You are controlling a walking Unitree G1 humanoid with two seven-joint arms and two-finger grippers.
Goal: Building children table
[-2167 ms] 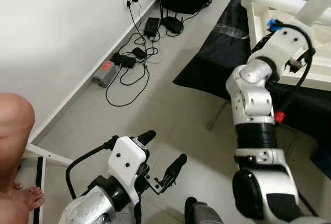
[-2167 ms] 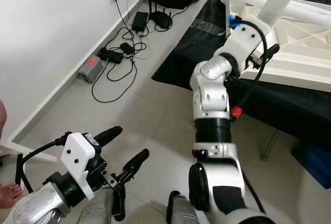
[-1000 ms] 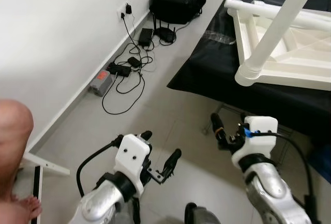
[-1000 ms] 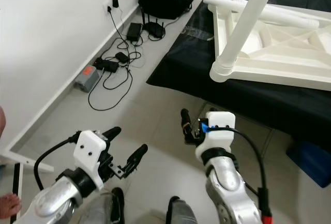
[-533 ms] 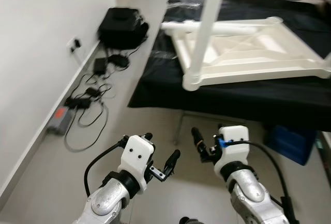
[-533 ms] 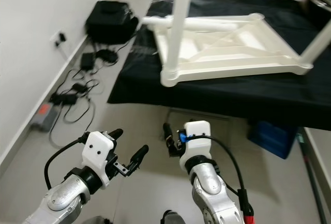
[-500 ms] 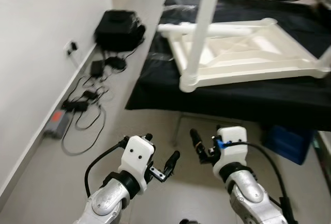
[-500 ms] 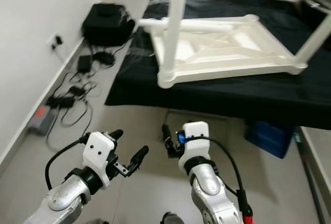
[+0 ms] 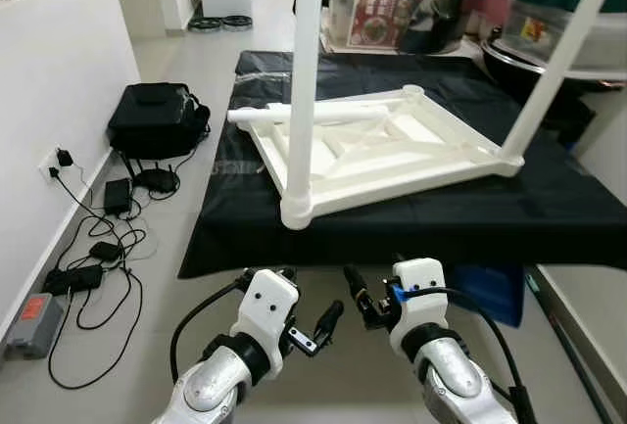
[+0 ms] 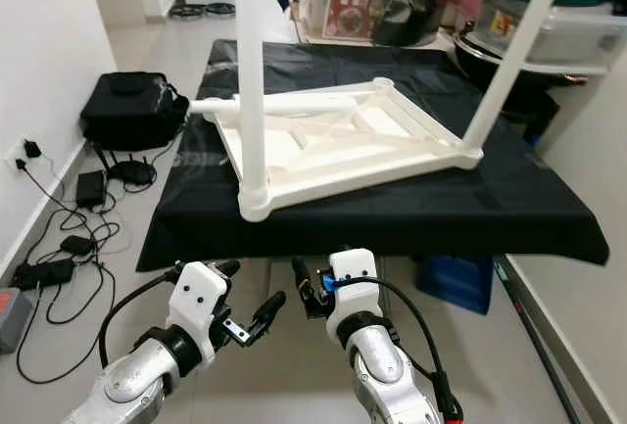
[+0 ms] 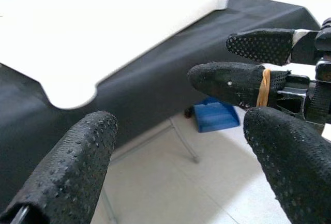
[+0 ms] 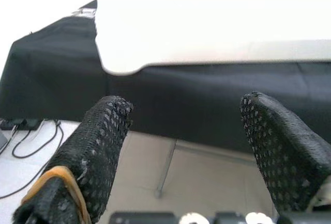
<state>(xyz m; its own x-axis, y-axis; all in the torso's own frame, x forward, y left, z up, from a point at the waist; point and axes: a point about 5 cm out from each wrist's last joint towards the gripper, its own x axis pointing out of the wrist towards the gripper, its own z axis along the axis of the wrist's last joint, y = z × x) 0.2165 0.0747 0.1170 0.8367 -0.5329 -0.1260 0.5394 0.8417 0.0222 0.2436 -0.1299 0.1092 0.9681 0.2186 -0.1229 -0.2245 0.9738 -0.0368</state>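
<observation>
A white children's table (image 9: 411, 150) lies upside down on a black-draped table (image 9: 549, 218). One white leg (image 9: 303, 71) stands upright at its near left corner. A second leg (image 9: 554, 62) rises at the right corner. A third leg (image 9: 294, 112) lies flat along the far left edge. Both grippers are just above table height in front of the draped table, apart from the white table. My left gripper (image 9: 312, 297) is open and holds nothing, its fingertips (image 11: 67, 172) spread wide. Beside it, my right gripper (image 9: 364, 297) is open too, with pads (image 12: 282, 151) apart.
A black bag (image 9: 157, 120) sits by the left wall with cables and adapters (image 9: 98, 248) on the floor. A blue box (image 9: 490, 292) stands under the draped table. Storage tubs and pots (image 9: 392, 3) crowd the back. Grey floor lies open on the left.
The camera has swung up and right, bringing the whole white table into view. My right arm has dropped from the table edge to just above table height in front. A person's leg has left the view.
</observation>
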